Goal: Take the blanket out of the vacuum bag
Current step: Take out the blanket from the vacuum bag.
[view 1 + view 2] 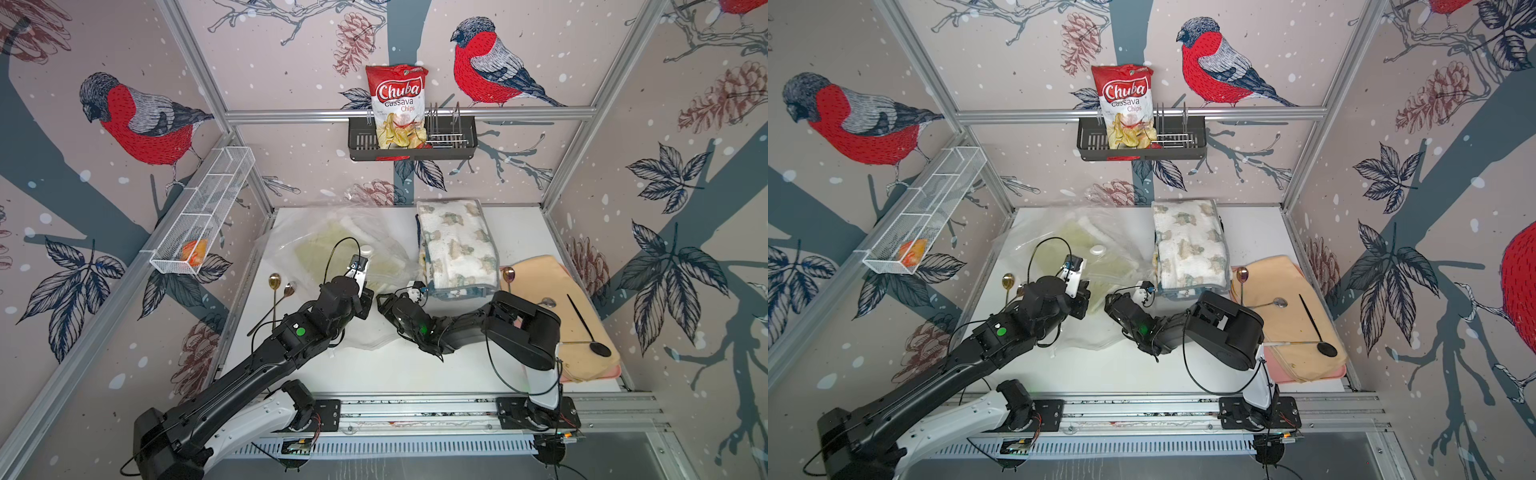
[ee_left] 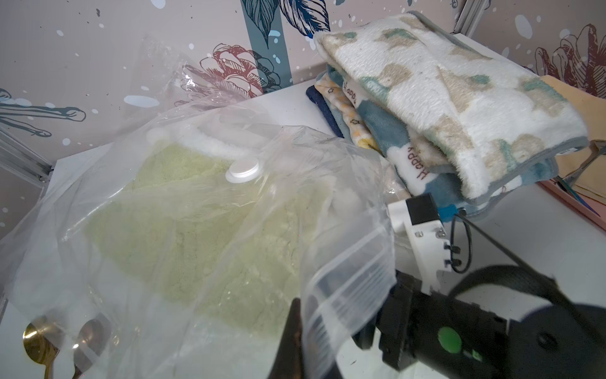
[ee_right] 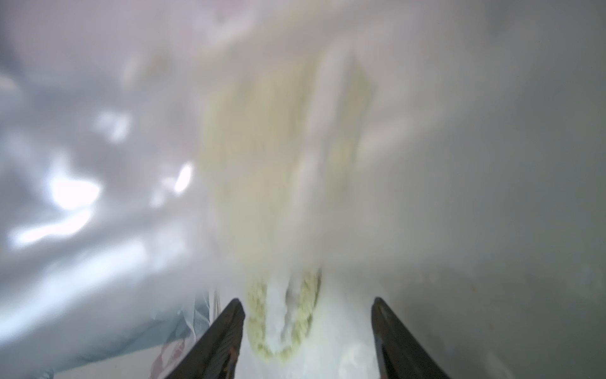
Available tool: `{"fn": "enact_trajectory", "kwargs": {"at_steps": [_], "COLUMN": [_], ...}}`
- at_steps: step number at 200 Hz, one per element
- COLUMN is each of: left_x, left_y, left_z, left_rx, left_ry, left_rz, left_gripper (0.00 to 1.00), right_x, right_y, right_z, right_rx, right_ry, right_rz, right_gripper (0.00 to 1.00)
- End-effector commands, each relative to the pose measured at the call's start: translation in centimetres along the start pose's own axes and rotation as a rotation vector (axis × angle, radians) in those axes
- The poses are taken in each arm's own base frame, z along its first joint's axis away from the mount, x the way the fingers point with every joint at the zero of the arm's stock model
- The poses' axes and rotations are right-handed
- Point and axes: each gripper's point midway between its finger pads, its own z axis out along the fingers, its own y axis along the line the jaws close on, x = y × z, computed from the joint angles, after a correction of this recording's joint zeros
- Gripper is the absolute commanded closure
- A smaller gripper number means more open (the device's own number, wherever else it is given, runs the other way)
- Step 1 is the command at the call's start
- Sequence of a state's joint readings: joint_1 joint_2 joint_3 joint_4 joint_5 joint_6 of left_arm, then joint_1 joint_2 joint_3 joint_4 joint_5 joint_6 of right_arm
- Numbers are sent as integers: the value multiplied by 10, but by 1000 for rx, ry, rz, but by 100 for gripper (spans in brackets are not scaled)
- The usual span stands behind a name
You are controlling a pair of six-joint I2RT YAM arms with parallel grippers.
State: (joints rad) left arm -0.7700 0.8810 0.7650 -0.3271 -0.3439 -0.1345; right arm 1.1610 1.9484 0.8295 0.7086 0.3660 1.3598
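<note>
The vacuum bag (image 1: 332, 241) (image 1: 1059, 237) lies crumpled on the white table (image 1: 374, 365), its round white valve cap (image 2: 242, 170) facing up. Inside it lies the pale green blanket (image 2: 183, 229) (image 1: 320, 253). My left gripper (image 2: 303, 311) (image 1: 365, 302) is shut on the bag's zip-seal edge (image 2: 347, 288) and holds it lifted. My right gripper (image 3: 308, 315) (image 1: 383, 303) points into the bag's mouth and is open. A folded corner of the blanket (image 3: 282, 318) lies between its fingers (image 3: 229, 328), nearer one of them, through blurred plastic.
A stack of folded patterned blankets (image 1: 455, 245) sits right of the bag. A peach cloth (image 1: 552, 291) with spoons lies at the right edge. Two spoons (image 1: 276, 284) lie left of the bag. A black rack with a chips bag (image 1: 399, 104) and a white wire basket (image 1: 203, 212) hang on the walls.
</note>
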Motion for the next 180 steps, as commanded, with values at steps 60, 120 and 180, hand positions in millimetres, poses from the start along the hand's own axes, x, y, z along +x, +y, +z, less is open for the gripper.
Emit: {"fn": "enact_trajectory", "kwargs": {"at_steps": [60, 120, 180], "left_x": [-12, -11, -11], "left_y": [1, 3, 4], "left_z": [-2, -4, -4], "left_rx": [-5, -8, -16], "left_ry": [-44, -51, -48], "left_rz": [-24, -26, -25], "left_gripper": [91, 91, 91], "right_x": [43, -2, -49], "right_y": [12, 20, 32], "right_z": [-18, 13, 0], "right_rx": [-32, -45, 4], "right_ry": [94, 110, -118], "right_rz": [-311, -218, -147], "right_gripper": [42, 47, 35]}}
